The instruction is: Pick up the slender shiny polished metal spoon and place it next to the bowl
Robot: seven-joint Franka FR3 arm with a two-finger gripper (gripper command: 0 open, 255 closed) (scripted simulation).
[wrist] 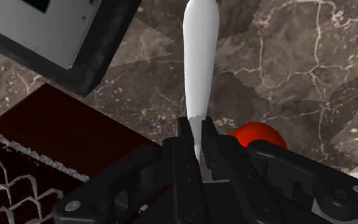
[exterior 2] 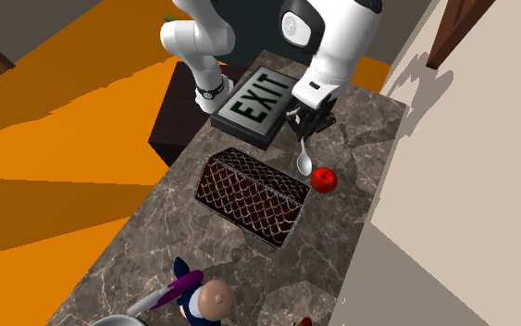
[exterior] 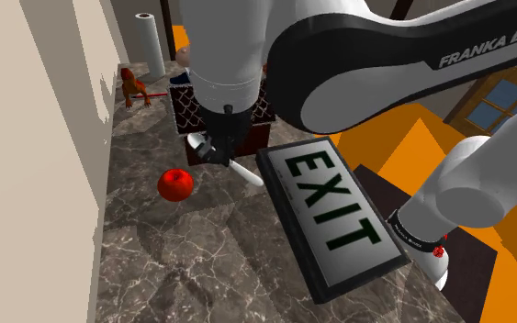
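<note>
— What was found around the gripper (exterior: 221, 156) clasped on the spoon (exterior: 245, 172)?

— It was closely hemmed. The EXIT sign (exterior: 330, 216) was seen just beside it, the red apple (exterior: 175, 184) near on the other flank, and the dark latticed box (exterior 2: 254, 197) just beyond.

— Where was open room left?

— Bare marble counter (exterior: 210, 266) was seen at the shoulder view's lower left, bounded by the beige wall (exterior: 36, 138).

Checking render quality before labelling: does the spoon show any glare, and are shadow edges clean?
Wrist view: the spoon, clasped in the jaws, is flat pale grey, no glare; the shadow on the counter around it has jagged edges. Second exterior view: the shadow on the beige wall is jagged too.
</note>
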